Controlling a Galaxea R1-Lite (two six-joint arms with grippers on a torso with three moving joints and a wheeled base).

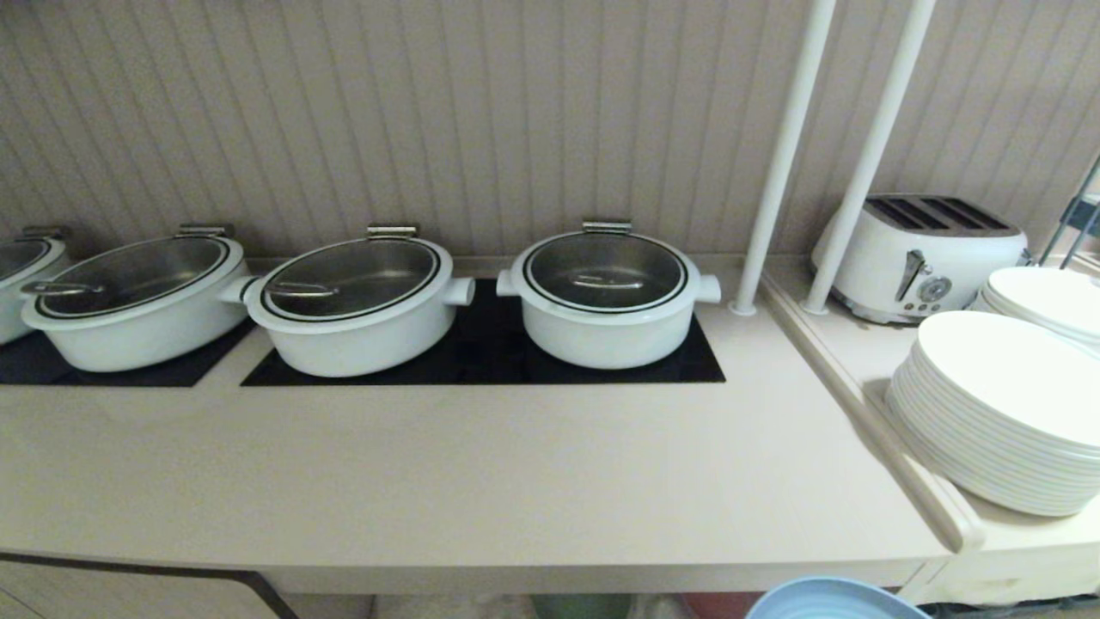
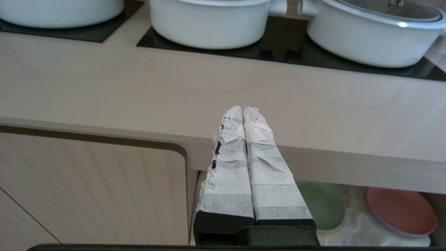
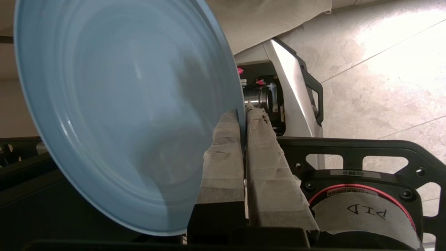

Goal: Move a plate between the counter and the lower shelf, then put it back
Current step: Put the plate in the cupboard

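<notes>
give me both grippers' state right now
left gripper: shut, holding nothing, in front of the counter edge.
right gripper: shut on the rim of the light-blue plate.

The only writing I can read is "PID", handwritten upside down on a taped round cap (image 3: 362, 216) with a red ring, lower right in my right wrist view. A white label (image 3: 350, 173) above it is too small to read.
</notes>
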